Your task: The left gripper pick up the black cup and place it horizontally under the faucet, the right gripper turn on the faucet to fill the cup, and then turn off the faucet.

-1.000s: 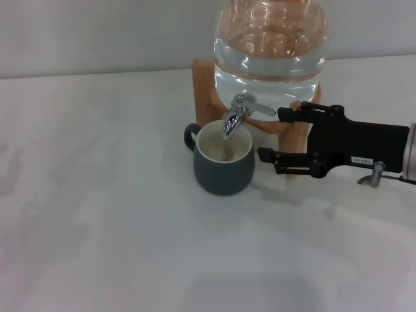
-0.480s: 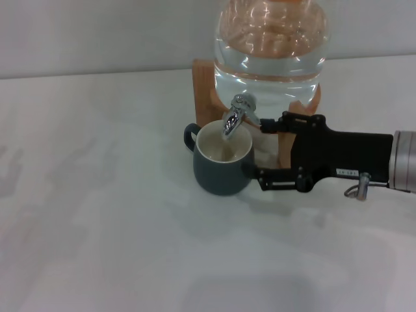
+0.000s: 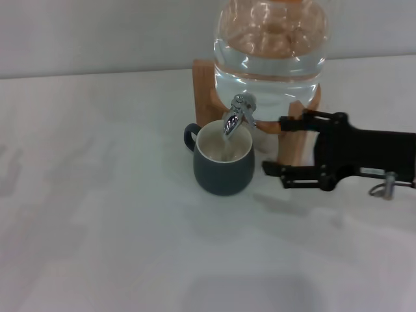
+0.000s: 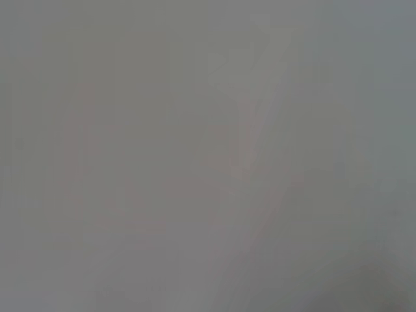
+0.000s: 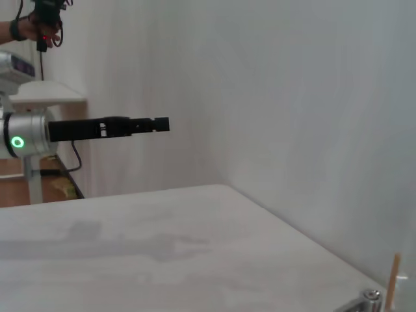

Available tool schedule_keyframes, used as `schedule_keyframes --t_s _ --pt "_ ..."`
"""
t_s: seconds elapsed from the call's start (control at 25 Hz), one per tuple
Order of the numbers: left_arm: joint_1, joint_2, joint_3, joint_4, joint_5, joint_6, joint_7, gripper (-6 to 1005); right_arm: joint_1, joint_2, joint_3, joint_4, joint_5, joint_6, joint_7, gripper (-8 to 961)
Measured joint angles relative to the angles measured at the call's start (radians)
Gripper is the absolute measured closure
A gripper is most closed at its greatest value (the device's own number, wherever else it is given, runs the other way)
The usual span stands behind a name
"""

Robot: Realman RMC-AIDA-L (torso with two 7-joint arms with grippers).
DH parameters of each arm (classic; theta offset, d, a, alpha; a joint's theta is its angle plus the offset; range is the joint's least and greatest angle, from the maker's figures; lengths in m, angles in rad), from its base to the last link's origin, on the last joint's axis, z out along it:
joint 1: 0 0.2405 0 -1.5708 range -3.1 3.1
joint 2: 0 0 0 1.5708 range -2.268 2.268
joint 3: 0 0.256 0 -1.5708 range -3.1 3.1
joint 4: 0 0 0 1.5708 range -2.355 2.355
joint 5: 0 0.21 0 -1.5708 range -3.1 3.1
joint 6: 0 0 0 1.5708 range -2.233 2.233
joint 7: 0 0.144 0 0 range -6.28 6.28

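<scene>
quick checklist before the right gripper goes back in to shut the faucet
1. Black cup upright under the faucet spout: ok.
2. Water running into the cup: ok, a thin stream seems to fall from the spout.
3. Fill level safe: cannot tell, the waterline inside is unclear.
4. Right gripper open and clear of the cup: ok, its fingers are spread, beside the wooden stand.
5. Lever handle position: cannot tell from the head view.
6. Left gripper out of the way: ok, seen far off in the right wrist view, held level above the table.
</scene>
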Motion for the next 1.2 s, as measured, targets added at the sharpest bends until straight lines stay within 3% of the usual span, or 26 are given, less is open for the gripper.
schedule_keyframes --t_s 0.16,0.44,0.8,1.2 --pt "-0.002 0.0 0.0 0.0 0.0 0.007 0.0 664 -0.006 0.0 0.075 0.001 0.002 0.119 -0.001 114" --pt "-0.016 0.0 0.0 -0.002 0.014 0.041 0.001 664 -0.006 0.0 0.091 0.009 0.004 0.222 -0.003 114" --pt "-0.025 0.0 0.0 -0.002 0.012 0.052 -0.004 664 0.028 0.004 -0.013 0.033 0.024 0.17 -0.014 114" --pt "-0.022 -0.001 0.0 -0.003 0.013 0.052 -0.007 664 0.046 0.006 -0.058 0.05 0.064 0.09 -0.017 115"
